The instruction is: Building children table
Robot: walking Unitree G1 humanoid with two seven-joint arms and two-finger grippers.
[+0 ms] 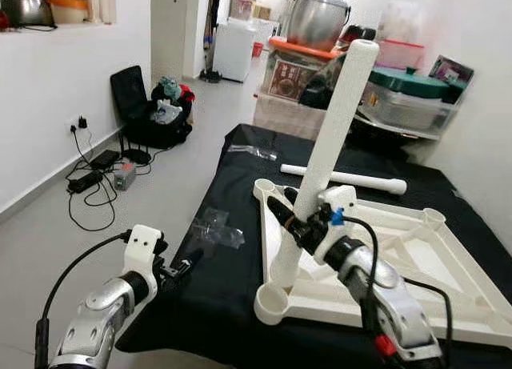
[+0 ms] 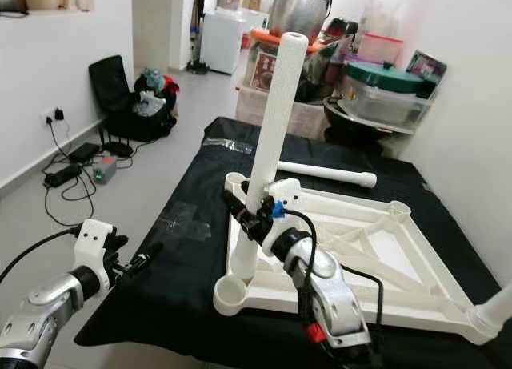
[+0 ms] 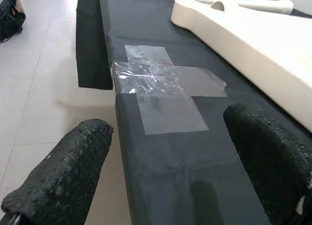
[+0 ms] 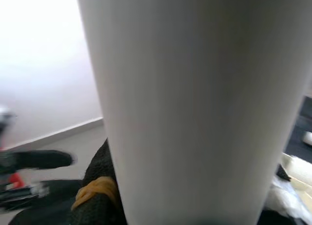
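Note:
An upturned white table top [image 1: 416, 249] lies on a black cloth [image 1: 232, 297]. My right gripper [image 1: 292, 221] is shut on a white table leg [image 1: 336, 137], also seen close up as the leg [image 4: 195, 103]. The leg leans toward the far right. Its lower end sits just behind the round socket [image 1: 272, 302] at the near left corner; I cannot tell whether they touch. A second leg [image 1: 344, 177] lies flat beyond the top. My left gripper [image 1: 180, 266] is low and open at the cloth's left edge, its fingers [image 3: 63, 176] apart with nothing between them.
Clear plastic wrap [image 3: 165, 88] lies on the cloth just ahead of the left gripper. Another white post [image 2: 494, 306] stands at the top's near right corner. Pots and boxes [image 1: 400, 89] crowd the back. A black bag [image 1: 152, 113] and cables [image 1: 96, 185] are on the floor at left.

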